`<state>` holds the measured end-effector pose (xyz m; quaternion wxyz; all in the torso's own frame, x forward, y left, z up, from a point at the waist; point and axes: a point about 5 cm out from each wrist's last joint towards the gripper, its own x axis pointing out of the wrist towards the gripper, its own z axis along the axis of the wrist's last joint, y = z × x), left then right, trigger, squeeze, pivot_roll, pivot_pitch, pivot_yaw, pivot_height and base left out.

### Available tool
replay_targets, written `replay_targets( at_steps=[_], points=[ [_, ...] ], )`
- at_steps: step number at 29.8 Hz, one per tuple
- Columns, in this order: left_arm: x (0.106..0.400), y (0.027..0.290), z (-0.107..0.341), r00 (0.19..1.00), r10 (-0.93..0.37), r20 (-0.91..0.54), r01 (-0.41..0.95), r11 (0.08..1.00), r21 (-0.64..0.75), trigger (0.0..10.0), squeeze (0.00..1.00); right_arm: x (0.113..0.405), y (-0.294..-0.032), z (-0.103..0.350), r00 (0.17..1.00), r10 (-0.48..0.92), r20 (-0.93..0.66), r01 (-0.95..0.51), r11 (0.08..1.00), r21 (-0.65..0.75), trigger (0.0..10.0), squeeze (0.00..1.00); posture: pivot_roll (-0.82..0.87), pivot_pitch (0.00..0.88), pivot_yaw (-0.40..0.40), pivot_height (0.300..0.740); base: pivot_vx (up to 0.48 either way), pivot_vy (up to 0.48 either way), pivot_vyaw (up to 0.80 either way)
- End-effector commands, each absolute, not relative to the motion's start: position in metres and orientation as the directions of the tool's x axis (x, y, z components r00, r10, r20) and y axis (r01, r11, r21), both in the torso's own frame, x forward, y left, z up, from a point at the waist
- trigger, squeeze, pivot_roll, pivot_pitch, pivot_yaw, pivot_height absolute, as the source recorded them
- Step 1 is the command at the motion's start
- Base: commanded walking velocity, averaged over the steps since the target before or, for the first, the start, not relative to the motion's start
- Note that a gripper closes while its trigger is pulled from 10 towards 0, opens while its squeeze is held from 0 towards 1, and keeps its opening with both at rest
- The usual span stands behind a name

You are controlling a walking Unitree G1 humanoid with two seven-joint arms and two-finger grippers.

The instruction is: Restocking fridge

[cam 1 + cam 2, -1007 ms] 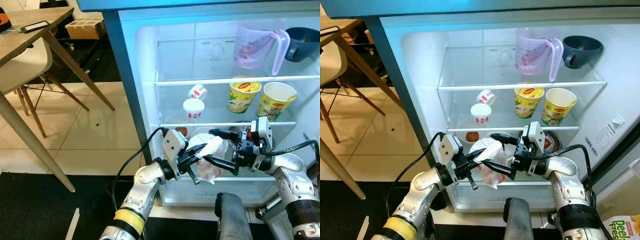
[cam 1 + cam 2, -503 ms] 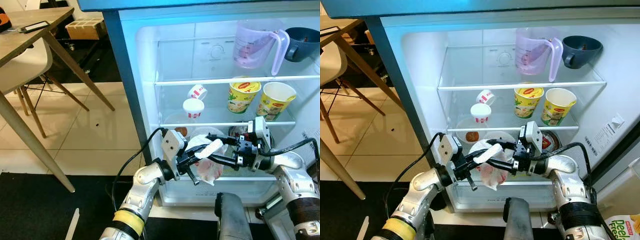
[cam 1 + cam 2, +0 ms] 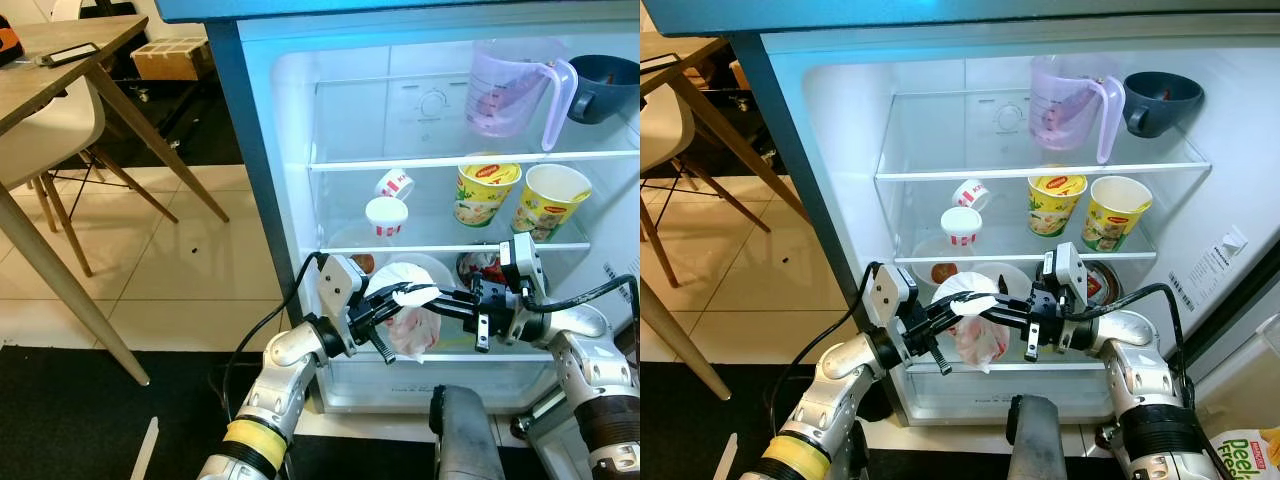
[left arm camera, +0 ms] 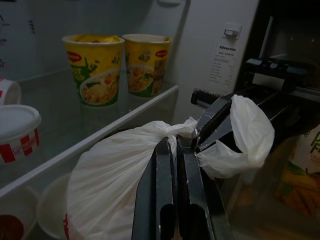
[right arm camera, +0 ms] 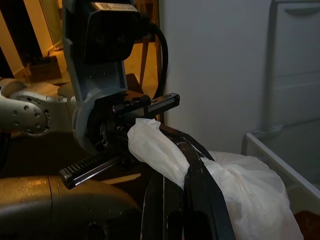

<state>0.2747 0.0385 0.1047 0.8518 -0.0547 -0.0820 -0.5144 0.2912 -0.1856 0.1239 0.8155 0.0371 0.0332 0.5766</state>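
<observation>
Open fridge [image 3: 290,200], noodle cups [image 3: 478,194] at 1 o'clock on the middle shelf; white plastic bag [image 3: 410,325] at 6 o'clock before the lower shelf; left hand [image 3: 398,297] and right hand [image 3: 432,297] both clamped tight on its knotted neck

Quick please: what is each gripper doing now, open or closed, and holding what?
Left gripper: closed on the white bag's knotted neck.
Right gripper: closed on the same neck, from the other side.

"Maggi" marks both noodle cups [image 3: 483,192]; "Hisense" heads the fridge-wall sticker [image 4: 225,57].
</observation>
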Motion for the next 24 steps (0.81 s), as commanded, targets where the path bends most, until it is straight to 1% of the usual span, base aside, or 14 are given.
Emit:
replay_targets(
  at_steps=[1, 6, 7, 8, 9, 10, 11, 12, 13, 18, 24],
  points=[
    [0.268, 0.033, 0.105, 0.396, -0.899, 0.188, 0.914, 0.405, 0.013, 10.0, 0.0, 0.295, -0.189, 0.128, 0.392, 0.92, 0.02, -0.916, 0.388, 0.098, 0.0, 0.0, -0.05, 0.019, 0.054, 0.395, 0.0, 0.0, 0.0],
    [0.268, 0.033, 0.105, 0.396, -0.899, 0.187, 0.914, 0.405, 0.012, 10.0, 0.0, 0.296, -0.189, 0.129, 0.408, 0.913, 0.035, -0.91, 0.403, 0.095, 0.0, 0.0, -0.05, 0.019, 0.054, 0.395, 0.0, 0.0, 0.0],
    [0.268, 0.033, 0.105, 0.396, -0.899, 0.186, 0.914, 0.405, 0.011, 10.0, 0.0, 0.299, -0.19, 0.131, 0.43, 0.901, 0.053, -0.901, 0.424, 0.09, 0.0, 0.0, -0.05, 0.018, 0.054, 0.395, 0.0, 0.0, 0.0],
    [0.268, 0.033, 0.105, 0.396, -0.899, 0.186, 0.914, 0.405, 0.011, 10.0, 0.0, 0.299, -0.19, 0.131, 0.43, 0.901, 0.053, -0.901, 0.424, 0.09, 0.0, 0.0, -0.05, 0.018, 0.054, 0.395, 0.0, 0.0, 0.0],
    [0.267, 0.032, 0.103, 0.394, -0.901, 0.179, 0.916, 0.401, 0.003, 10.0, 0.0, 0.304, -0.191, 0.136, 0.471, 0.877, 0.093, -0.882, 0.464, 0.09, 0.0, 0.0, -0.05, 0.018, 0.054, 0.395, 0.0, 0.0, 0.0],
    [0.267, 0.032, 0.103, 0.394, -0.901, 0.179, 0.916, 0.401, 0.003, 10.0, 0.0, 0.304, -0.191, 0.136, 0.471, 0.877, 0.093, -0.882, 0.464, 0.09, 0.0, 0.0, -0.05, 0.018, 0.054, 0.395, 0.0, 0.0, 0.0],
    [0.267, 0.032, 0.102, 0.392, -0.904, 0.173, 0.918, 0.397, -0.004, 10.0, 0.0, 0.308, -0.192, 0.14, 0.506, 0.852, 0.134, -0.862, 0.497, 0.095, 0.0, 0.0, -0.05, 0.018, 0.054, 0.395, 0.0, 0.0, 0.0],
    [0.266, 0.032, 0.101, 0.391, -0.905, 0.169, 0.919, 0.395, -0.013, 10.0, 0.32, 0.312, -0.192, 0.144, 0.535, 0.828, 0.169, -0.845, 0.524, 0.104, 0.0, 0.0, -0.05, 0.018, 0.054, 0.395, 0.0, 0.0, 0.0],
    [0.266, 0.032, 0.1, 0.385, -0.908, 0.166, 0.922, 0.386, -0.03, 10.0, 1.0, 0.315, -0.193, 0.146, 0.562, 0.806, 0.185, -0.827, 0.552, 0.106, 0.0, 0.0, -0.05, 0.018, 0.054, 0.395, 0.0, 0.0, 0.0],
    [0.266, 0.033, 0.101, 0.383, -0.909, 0.167, 0.923, 0.382, -0.042, 10.0, 1.0, 0.32, -0.192, 0.147, 0.599, 0.778, 0.189, -0.8, 0.59, 0.108, 0.0, 0.0, -0.04, 0.019, 0.052, 0.395, 0.0, 0.0, 0.0],
    [0.265, 0.033, 0.1, 0.383, -0.909, 0.166, 0.923, 0.382, -0.041, 10.0, 1.0, 0.321, -0.191, 0.147, 0.605, 0.772, 0.193, -0.796, 0.595, 0.112, 0.0, 0.0, -0.04, 0.019, 0.051, 0.395, 0.0, 0.0, 0.0]
  ],
)
